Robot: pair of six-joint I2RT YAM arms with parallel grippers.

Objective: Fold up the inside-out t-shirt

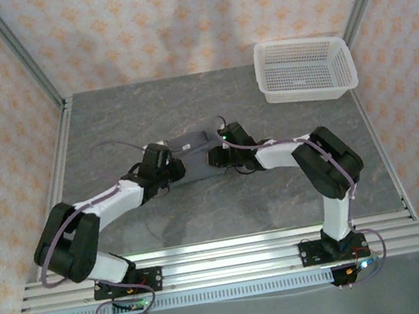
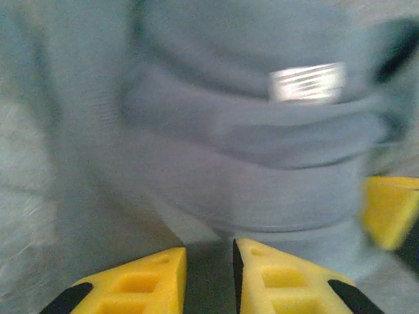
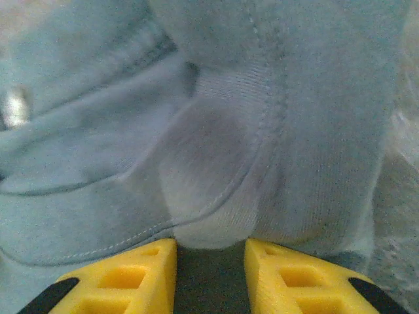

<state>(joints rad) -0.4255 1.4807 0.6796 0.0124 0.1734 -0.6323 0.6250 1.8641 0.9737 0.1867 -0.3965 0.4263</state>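
Left wrist view puts me right behind the left gripper (image 2: 209, 250). Its two yellow fingers stand close together with only a narrow dark slot between them, and the inside-out t-shirt (image 2: 196, 163) starts right at their tips. Whether they actually pinch the cloth I cannot tell (the picture is badly smeared). A white label (image 2: 308, 82) sits on the grey fabric further up, above a soft horizontal fold.

From the right wrist, the right gripper (image 3: 211, 243) looks much the same. Its yellow fingers are narrowly parted, and a rounded fold of slate-grey cloth with a stitched seam bulges just over the gap. Again I cannot say whether the cloth is caught between them.

From overhead, both arms reach in from the near edge and meet at the middle of the grey table (image 1: 279, 194), one gripper at each side of the shirt. The shirt lies there as a small, compact bundle between them. A white mesh basket (image 1: 307, 92) stands at the far right corner, well apart from the shirt.
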